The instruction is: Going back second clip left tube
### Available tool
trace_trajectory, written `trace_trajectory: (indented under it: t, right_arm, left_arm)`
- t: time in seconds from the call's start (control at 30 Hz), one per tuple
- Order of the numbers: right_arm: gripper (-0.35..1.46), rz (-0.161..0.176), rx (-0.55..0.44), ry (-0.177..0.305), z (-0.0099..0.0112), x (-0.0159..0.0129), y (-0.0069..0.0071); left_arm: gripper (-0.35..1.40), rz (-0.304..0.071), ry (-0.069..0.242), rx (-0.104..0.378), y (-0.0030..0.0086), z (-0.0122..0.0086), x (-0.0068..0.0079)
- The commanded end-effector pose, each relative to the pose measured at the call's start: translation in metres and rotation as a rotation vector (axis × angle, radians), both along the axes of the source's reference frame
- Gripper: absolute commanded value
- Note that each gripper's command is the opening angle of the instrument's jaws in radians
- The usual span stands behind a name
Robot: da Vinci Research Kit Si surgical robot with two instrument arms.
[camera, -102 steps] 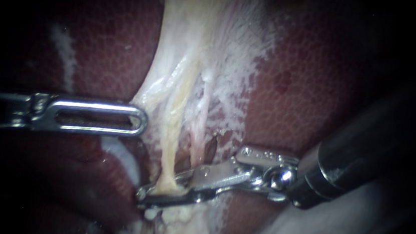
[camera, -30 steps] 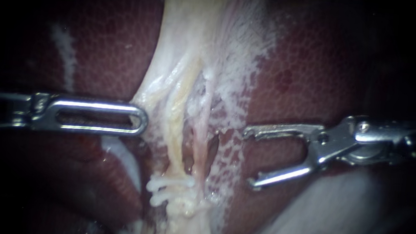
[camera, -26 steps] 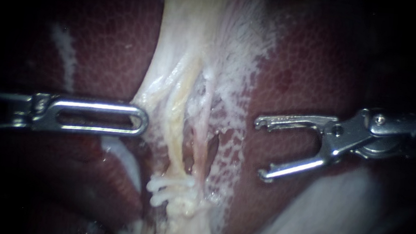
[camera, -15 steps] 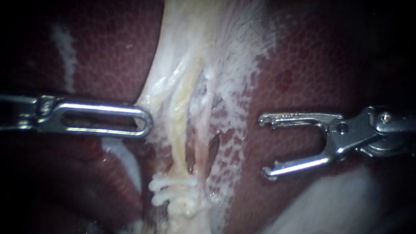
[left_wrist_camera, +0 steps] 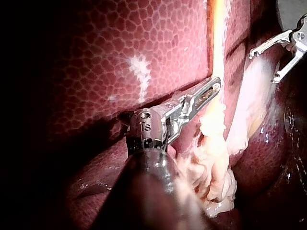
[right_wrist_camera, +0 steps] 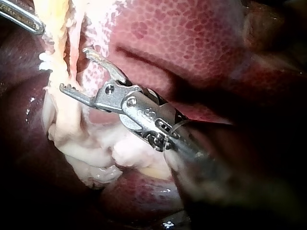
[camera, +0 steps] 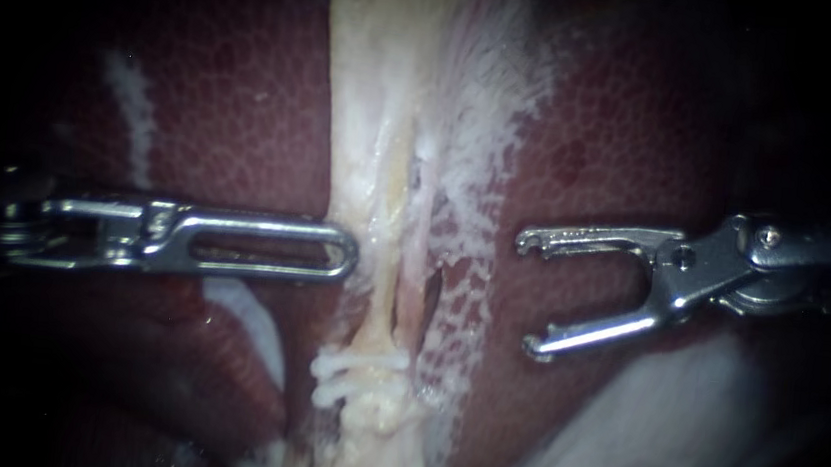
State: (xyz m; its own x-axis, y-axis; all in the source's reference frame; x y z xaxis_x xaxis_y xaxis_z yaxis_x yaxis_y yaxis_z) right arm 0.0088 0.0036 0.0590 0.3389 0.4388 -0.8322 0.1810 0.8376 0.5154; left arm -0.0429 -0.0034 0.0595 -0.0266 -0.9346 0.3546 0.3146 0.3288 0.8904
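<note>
Step in hand, as I read it: backing off once the second clip is on; white clips (camera: pixel 360 371) lie across the left tube (camera: pixel 386 296), low on it, where the pale strand widens. Right instrument (camera: pixel 529 294) hangs over the liver (camera: pixel 595 129), well apart from the tube; its hand is wide and empty. Left instrument (camera: pixel 343 253) has its hand closed flat, with the tip touching the pale band (camera: pixel 367 159) beside the tube. Next move, likely: draw the right instrument out along its own shaft; keep the open hand clear of the clips.
</note>
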Motion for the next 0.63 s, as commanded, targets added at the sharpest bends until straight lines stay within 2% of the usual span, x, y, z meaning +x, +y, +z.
trace_trajectory:
  t: [0.03,0.63]
  right_arm:
    - [0.6,0.0,0.0,0.0,0.0,0.0,0.0]
    - [0.6,0.0,0.0,0.0,-0.0001,-0.0002,0.0]
  left_arm:
    - [-0.35,0.0,0.001,0.0,0.0,0.0,-0.0001]
    - [-0.35,0.003,-0.001,0.001,-0.0001,-0.0002,0.0]
